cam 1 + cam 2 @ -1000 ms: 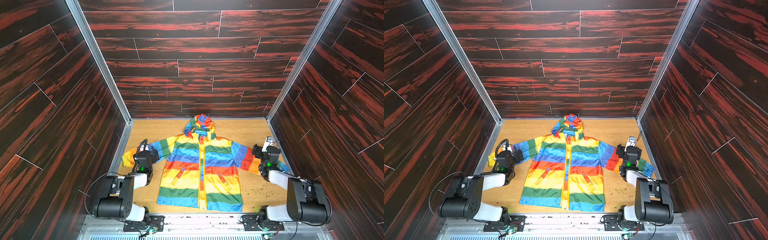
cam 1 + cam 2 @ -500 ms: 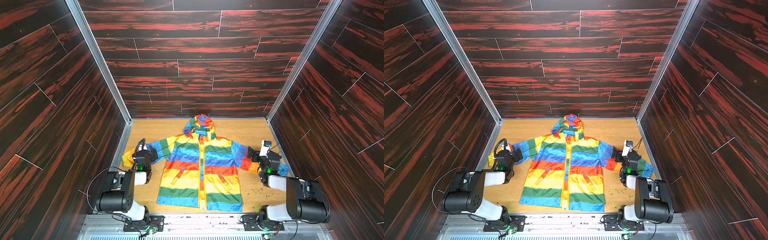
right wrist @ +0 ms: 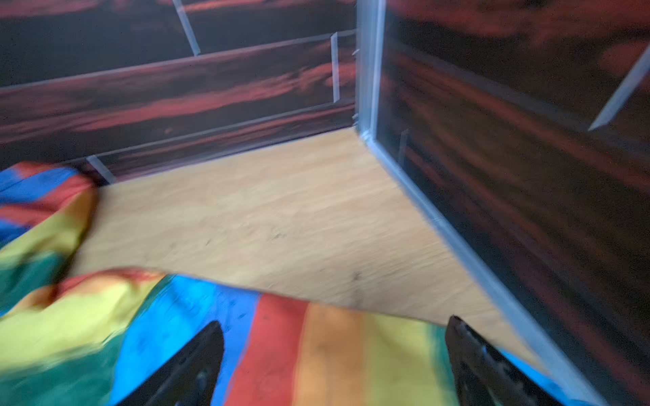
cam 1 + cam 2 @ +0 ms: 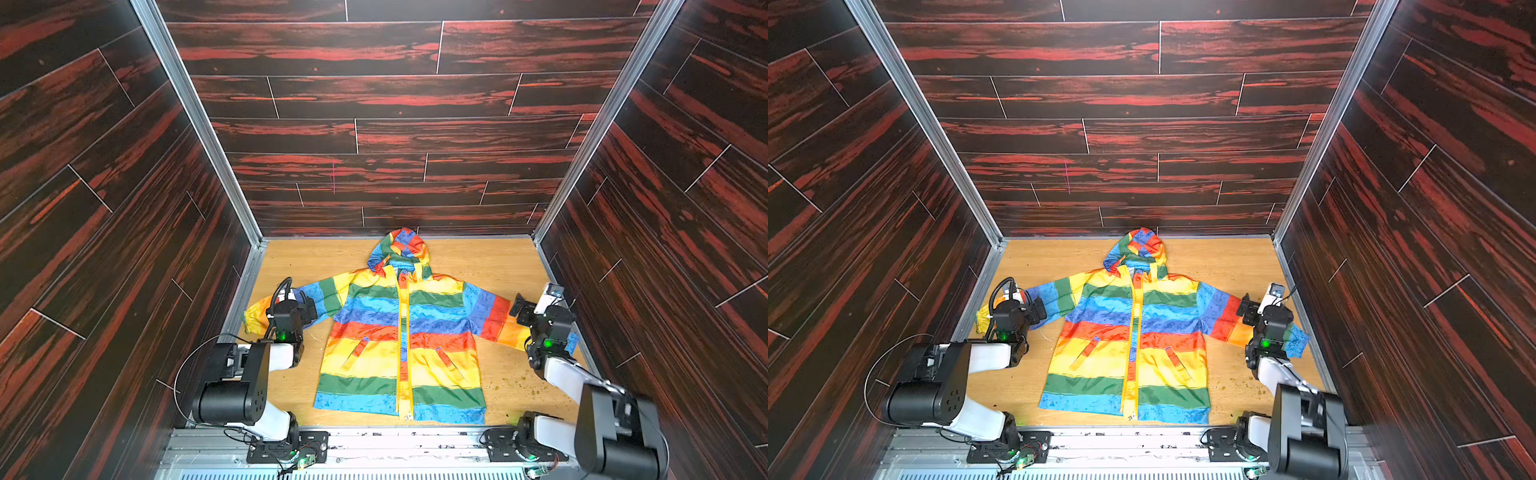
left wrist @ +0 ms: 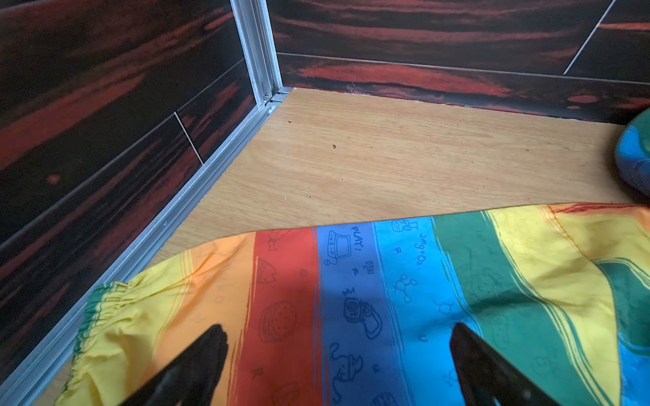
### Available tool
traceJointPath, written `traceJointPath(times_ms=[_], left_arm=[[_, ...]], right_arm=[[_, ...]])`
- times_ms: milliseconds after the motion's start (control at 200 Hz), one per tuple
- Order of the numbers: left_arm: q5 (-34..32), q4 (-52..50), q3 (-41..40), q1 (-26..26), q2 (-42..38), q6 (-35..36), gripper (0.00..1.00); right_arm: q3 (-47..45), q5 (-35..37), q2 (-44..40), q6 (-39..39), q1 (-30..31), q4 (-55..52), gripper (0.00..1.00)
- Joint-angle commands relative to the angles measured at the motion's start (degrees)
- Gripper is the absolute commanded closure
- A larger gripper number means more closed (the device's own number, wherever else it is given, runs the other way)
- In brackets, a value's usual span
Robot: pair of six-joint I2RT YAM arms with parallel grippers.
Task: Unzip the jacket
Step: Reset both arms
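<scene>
A light wooden tabletop [image 4: 490, 262], boxed in by dark, red-streaked plank walls [image 4: 374, 137], carries the rainbow jacket [image 4: 365, 316] flat at centre, hood far, its yellow zipper [image 4: 404, 353] looking closed. The left gripper [image 5: 337, 337] and right gripper [image 3: 334, 327] hang spread wide over its sleeves, gripping nothing. The right wrist view is blurred.

jacket [image 3: 334, 351] blurred (right wrist), hood [image 5: 636, 154] cropped

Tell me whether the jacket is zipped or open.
Zipped: the jacket front halves meet along the yellow zipper from neck to hem.
</scene>
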Motion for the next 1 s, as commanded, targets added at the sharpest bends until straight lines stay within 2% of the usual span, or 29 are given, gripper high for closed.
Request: traceJointPath(times_ms=[0, 135, 190, 270, 316, 361, 401, 992], left_arm=[[0.3, 0.0, 0.7, 0.1, 0.1, -0.4, 0.00], [0.3, 0.1, 0.8, 0.1, 0.0, -0.3, 0.00], [0.3, 0.0, 0.7, 0.1, 0.0, -0.4, 0.00], [0.3, 0.1, 0.7, 0.1, 0.0, -0.3, 0.00], [0.3, 0.0, 0.8, 0.1, 0.0, -0.3, 0.00], [0.3, 0.1, 0.8, 0.1, 0.1, -0.3, 0.00], [0.3, 0.0, 0.8, 0.1, 0.0, -0.4, 0.00], [0.4, 0.2, 0.5, 0.1, -0.2, -0.4, 0.00]], right_arm=[[0.1, -10.0, 6.4, 0.7, 0.2, 11.0, 0.01], [3.0, -12.0, 12.7, -0.3, 0.4, 11.3, 0.01], [2.6, -11.5, 12.5, -1.1, 1.0, 11.4, 0.01], [-0.6, -9.8, 13.6, -1.8, 1.9, 18.3, 0.01], [-2.8, -8.5, 16.1, -1.6, 2.7, 25.7, 0.01], [-1.8, -7.9, 14.3, -2.1, 2.8, 20.1, 0.01], [-1.7, -7.8, 15.6, -2.0, 2.9, 22.8, 0.01], [-1.8, -7.6, 15.2, -2.1, 3.1, 21.9, 0.01]])
